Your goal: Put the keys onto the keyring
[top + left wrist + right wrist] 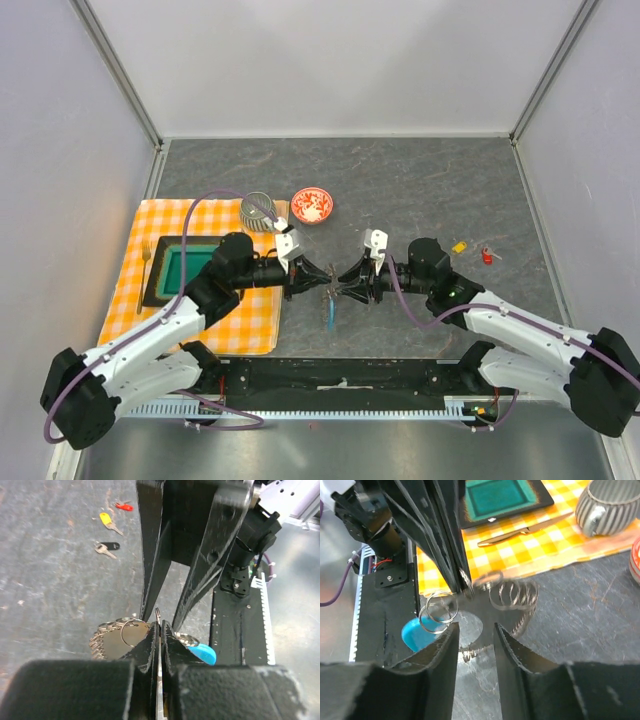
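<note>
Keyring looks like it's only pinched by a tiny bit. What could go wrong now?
It might slip: the left gripper pinches just one thin ring of the keyring. The right gripper is open among the loops, so closing could catch the wrong ring or tangle them. The yellow key, black key and red key lie off on the table, so only the blue key is in hand so far.
</note>
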Controlling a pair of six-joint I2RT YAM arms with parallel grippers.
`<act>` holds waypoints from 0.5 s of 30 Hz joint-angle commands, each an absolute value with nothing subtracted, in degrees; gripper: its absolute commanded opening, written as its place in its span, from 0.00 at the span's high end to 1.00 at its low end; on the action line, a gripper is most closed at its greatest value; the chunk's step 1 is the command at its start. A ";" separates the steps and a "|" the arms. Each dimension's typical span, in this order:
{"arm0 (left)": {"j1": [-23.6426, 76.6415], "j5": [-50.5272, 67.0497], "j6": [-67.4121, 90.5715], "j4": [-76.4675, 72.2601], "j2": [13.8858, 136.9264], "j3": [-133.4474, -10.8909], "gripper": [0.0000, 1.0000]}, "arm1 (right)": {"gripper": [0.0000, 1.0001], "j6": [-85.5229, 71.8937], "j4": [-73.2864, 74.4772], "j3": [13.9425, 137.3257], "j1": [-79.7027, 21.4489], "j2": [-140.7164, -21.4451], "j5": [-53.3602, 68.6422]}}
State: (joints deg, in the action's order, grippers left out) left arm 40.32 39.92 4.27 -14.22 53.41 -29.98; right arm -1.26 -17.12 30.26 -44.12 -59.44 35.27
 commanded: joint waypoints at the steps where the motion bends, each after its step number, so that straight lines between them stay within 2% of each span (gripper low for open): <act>1: 40.69 37.80 -10.18 3.55 52.12 -39.63 0.98 | 0.55 -0.44 -13.45 31.99 -43.95 -56.87 30.16; 4: 40.69 36.57 -16.33 10.43 53.34 -42.45 0.98 | 0.44 -2.02 -12.22 31.99 -43.86 -55.64 24.62; 7: 40.69 36.21 -20.30 12.91 54.75 -43.33 0.98 | 0.27 -2.72 -9.41 33.04 -43.95 -55.46 20.94; 15: 40.69 38.93 -22.85 13.45 57.65 -42.37 0.98 | 0.27 -7.29 2.62 36.47 -43.95 -56.60 7.22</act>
State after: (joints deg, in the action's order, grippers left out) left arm 40.38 37.19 -17.82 11.99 57.30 -41.30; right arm -4.43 -4.43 32.29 -44.05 -56.27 16.49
